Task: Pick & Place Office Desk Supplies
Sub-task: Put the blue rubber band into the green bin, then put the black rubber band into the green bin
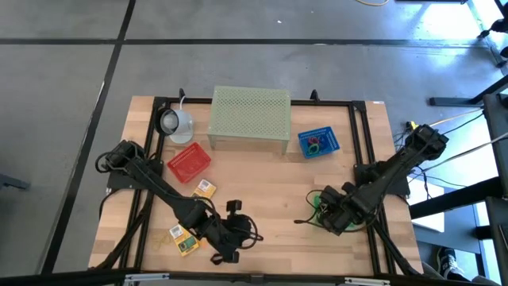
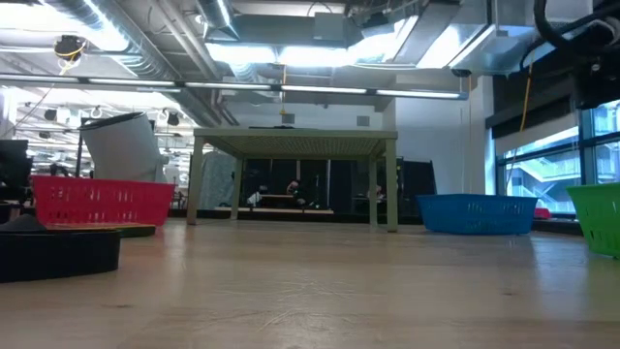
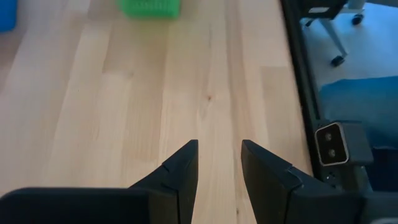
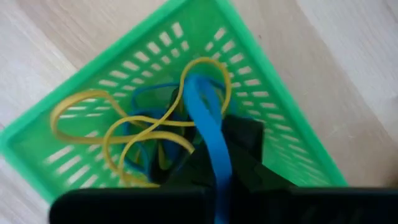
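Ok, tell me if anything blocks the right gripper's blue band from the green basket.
Nothing visible does. The right gripper is shut on the blue rubber band directly over the green basket, which holds yellow and blue bands and some black items.

Pale wood, bright plastic, dark matt arms

The table [image 1: 270, 187] is pale, smooth wood with a faint sheen; the green basket [image 4: 261, 74] at the right wrist frame's centre looks like glossy slotted plastic, holding rubbery yellow loops [image 4: 124, 124] and a smooth blue band [image 4: 208, 124]; the perforated stand [image 1: 250, 111] at upper centre looks matt.
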Tool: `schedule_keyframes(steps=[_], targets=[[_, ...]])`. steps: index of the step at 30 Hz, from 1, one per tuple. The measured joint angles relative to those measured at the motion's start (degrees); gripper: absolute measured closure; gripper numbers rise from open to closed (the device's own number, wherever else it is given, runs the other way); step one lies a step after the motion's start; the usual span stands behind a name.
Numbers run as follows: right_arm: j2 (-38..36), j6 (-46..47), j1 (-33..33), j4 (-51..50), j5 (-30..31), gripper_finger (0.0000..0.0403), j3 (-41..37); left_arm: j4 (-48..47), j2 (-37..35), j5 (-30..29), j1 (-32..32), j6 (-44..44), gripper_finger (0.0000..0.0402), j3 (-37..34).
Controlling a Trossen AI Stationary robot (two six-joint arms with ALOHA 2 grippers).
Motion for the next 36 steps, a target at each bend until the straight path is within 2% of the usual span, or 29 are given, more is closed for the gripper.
schedule_keyframes(steps=[6, 12, 15, 25, 29, 36], targets=[[0.0, 0.0, 0.0, 1.0, -1.2, 0.0361, 0.0, -10.9, 0.0, 1.7, 0.2, -12.7, 0.0286, 0.0], [0.0, 0.0, 0.0, 1.9, -1.2, 0.0313, 0.0, -18.5, 0.0, 11.8, -0.1, -19.3, 0.0284, 0.0], [0.0, 0.0, 0.0, 1.9, -1.2, 0.0288, 0.0, -18.6, 0.0, 14.1, -0.8, -19.7, 0.0275, 0.0], [0.0, 0.0, 0.0, 2.4, -2.7, 0.0220, 0.0, -18.5, 4.1, 11.2, -4.0, -18.8, 0.0224, 0.0], [0.0, -0.1, 0.0, 2.4, -3.4, 0.0212, 0.0, -18.8, 7.6, 11.2, -3.9, -18.8, 0.0213, 0.0], [0.0, -1.3, 0.0, 2.5, -12.3, 0.0221, 0.0, -18.7, 11.6, 13.6, -2.5, -18.7, 0.0212, -0.1]])
